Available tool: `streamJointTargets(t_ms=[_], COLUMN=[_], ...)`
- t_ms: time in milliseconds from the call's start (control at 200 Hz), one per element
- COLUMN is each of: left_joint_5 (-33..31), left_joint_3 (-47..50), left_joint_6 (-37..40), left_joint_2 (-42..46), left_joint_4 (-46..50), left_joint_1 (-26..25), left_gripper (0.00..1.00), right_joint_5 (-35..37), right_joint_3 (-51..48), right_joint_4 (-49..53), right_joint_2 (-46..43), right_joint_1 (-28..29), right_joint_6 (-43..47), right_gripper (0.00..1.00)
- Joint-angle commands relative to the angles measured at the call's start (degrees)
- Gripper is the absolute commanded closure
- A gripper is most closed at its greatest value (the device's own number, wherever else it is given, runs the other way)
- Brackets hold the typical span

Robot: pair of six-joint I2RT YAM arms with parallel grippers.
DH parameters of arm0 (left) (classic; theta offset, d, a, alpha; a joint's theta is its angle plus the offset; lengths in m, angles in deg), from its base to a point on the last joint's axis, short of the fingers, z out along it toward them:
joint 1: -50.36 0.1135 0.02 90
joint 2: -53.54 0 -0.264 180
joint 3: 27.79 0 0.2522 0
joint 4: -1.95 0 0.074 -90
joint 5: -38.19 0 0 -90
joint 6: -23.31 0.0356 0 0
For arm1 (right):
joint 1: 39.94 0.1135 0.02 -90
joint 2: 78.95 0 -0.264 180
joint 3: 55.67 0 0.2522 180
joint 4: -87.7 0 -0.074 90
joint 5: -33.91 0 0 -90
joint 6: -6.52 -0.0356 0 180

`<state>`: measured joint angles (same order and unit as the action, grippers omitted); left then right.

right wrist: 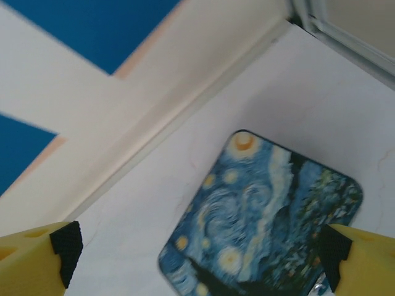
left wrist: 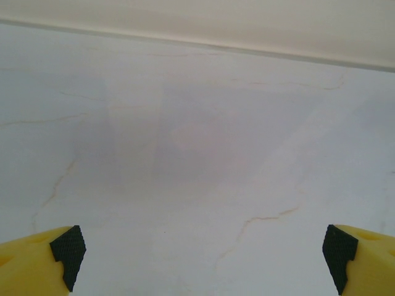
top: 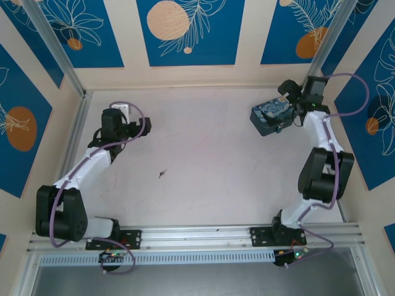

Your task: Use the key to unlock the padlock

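The key (top: 162, 174) is a tiny dark sliver lying alone on the pale tabletop, a little left of the middle. A small metal-and-blue piece, the padlock (top: 279, 129), hangs at the near right edge of the starry-night box (top: 267, 117); its detail is too small to read. My right gripper (top: 291, 102) hovers open just behind and above that box, whose painted lid (right wrist: 271, 222) lies below its yellow fingers (right wrist: 37, 259). My left gripper (top: 144, 125) stands open at the back left over bare table, well away from the key, nothing between its fingers (left wrist: 37, 262).
Cream walls with blue panels (top: 185, 31) close the table on three sides, and aluminium posts (top: 58, 52) stand in the back corners. A metal rail (top: 197, 237) with both arm bases runs along the near edge. Open tabletop (top: 203, 142) spreads between the arms.
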<state>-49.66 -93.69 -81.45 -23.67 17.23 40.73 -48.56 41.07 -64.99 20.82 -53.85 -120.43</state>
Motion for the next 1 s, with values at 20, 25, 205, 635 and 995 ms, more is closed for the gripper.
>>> streamJointTargets(t_ms=[20, 25, 205, 635, 995], left_joint_5=[1.6, 1.62, 2.11, 3.03, 2.34], left_joint_3=[-4.35, -4.45, -7.34, -14.15, -14.31], left_joint_6=[-2.91, -2.95, -3.34, -4.12, -4.31], left_joint_2=[-0.37, -0.47, -2.68, -7.6, -8.9], left_joint_4=[6.82, 6.92, 7.8, 10.21, 10.59], left_joint_1=[-3.28, -3.42, -8.02, -14.27, -15.07], left_gripper=[0.0, 0.0, 0.0, 0.0, 0.0], right_joint_5=[-1.28, -1.24, -0.17, -8.47, -19.11], right_joint_3=[11.53, 12.04, 32.15, 57.86, 49.76], right_joint_4=[11.66, 11.94, 22.08, 32.04, 31.37], right_joint_2=[8.44, 8.65, 23.44, 45.24, 41.2], right_joint_1=[-2.41, -2.47, -3.44, -4.55, -1.36], right_joint_6=[-2.89, -2.84, 0.65, 6.92, 6.15], right_gripper=[0.01, 0.01, 0.01, 0.17, 0.34])
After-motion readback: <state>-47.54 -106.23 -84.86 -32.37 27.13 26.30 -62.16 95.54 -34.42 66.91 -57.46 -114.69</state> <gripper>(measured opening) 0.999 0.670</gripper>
